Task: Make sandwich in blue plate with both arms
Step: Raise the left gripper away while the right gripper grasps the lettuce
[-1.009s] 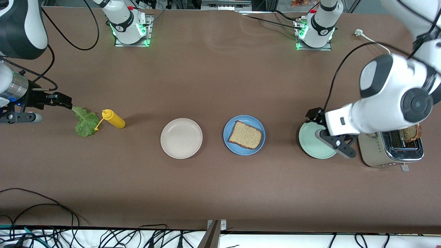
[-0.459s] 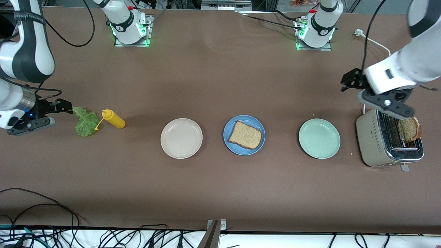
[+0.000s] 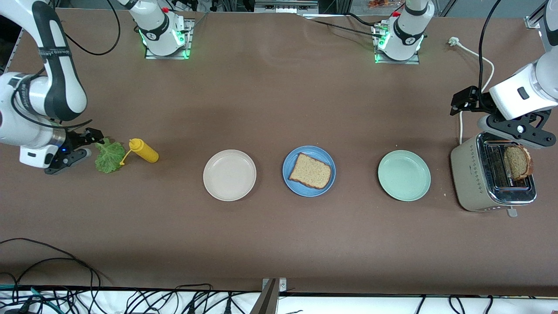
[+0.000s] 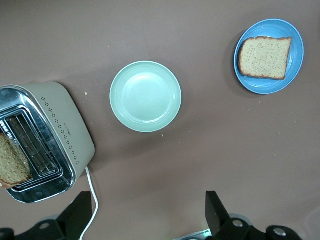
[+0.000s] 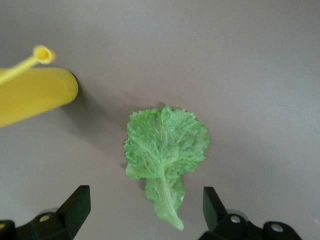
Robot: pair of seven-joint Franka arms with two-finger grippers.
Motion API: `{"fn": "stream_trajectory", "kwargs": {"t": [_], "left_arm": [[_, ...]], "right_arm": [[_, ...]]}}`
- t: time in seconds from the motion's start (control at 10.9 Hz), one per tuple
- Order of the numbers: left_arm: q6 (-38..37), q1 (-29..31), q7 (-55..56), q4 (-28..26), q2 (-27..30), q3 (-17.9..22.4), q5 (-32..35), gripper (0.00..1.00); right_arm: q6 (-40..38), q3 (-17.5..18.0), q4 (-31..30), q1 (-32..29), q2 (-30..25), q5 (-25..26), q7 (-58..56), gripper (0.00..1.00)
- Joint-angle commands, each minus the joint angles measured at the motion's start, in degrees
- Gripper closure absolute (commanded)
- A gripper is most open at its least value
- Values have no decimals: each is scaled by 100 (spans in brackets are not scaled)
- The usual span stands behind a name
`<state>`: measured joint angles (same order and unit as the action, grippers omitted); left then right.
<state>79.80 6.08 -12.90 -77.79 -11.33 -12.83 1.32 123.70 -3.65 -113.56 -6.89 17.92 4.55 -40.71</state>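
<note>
The blue plate [image 3: 288, 158] sits mid-table with one brown bread slice [image 3: 310, 171] on it. It also shows in the left wrist view [image 4: 296, 65] with the slice [image 4: 265, 57]. A second slice [image 3: 518, 162] stands in the toaster [image 3: 473, 179] at the left arm's end. A green lettuce leaf [image 3: 109, 155] lies on the table at the right arm's end. My right gripper [image 3: 96, 137] is open well above the table, still short of the leaf; the leaf [image 5: 167, 147] is not between its fingers [image 5: 77, 205]. My left gripper [image 3: 461, 102] is open and empty over bare table beside the toaster.
A mint-green plate [image 3: 404, 175] lies between the blue plate and the toaster, and a cream-white plate [image 3: 229, 175] lies toward the right arm's end. A yellow squeeze bottle [image 3: 144, 151] lies beside the lettuce. The toaster's white cord [image 3: 475, 54] runs toward the arm bases.
My left gripper has swung from over the mint-green plate to over the table beside the toaster. My right gripper has come down over the lettuce.
</note>
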Motion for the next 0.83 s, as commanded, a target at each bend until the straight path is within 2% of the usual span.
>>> {"fn": "stream_trajectory", "kwargs": {"t": [0.0,0.09,0.18,0.37,0.46,0.55,0.64,0.73], "left_arm": [[271,-524,-63,-463,419,532,122,0],[647,-755,15,-840,726,788,88,0],[886,-775,25,-1087,860,878,52,0],[1055,-994,-71,-1413,1149,1273,-9,0],[1064,-942,-72,-1667,1308,1300,-375,0],[1064,-924,-63,-1704,1344,1300,-413,0],[1151,-933,-63,-1670,1309,1300,-327,0],[1387,-916,-37,-1670,1283,1309,-239,0]], "right_arm": [[664,22,-369,-233,228,-68,-708,0],[839,31,-377,-356,394,-68,-945,0],[936,31,-377,-374,518,-111,-1069,0],[946,31,-377,-374,720,-138,-1079,0],[946,31,-377,-374,834,-138,-1079,0],[946,31,-377,-374,940,-138,-1157,1],[946,31,-369,-400,976,-138,-1184,26],[946,31,-369,-409,1020,-129,-1193,60]]}}
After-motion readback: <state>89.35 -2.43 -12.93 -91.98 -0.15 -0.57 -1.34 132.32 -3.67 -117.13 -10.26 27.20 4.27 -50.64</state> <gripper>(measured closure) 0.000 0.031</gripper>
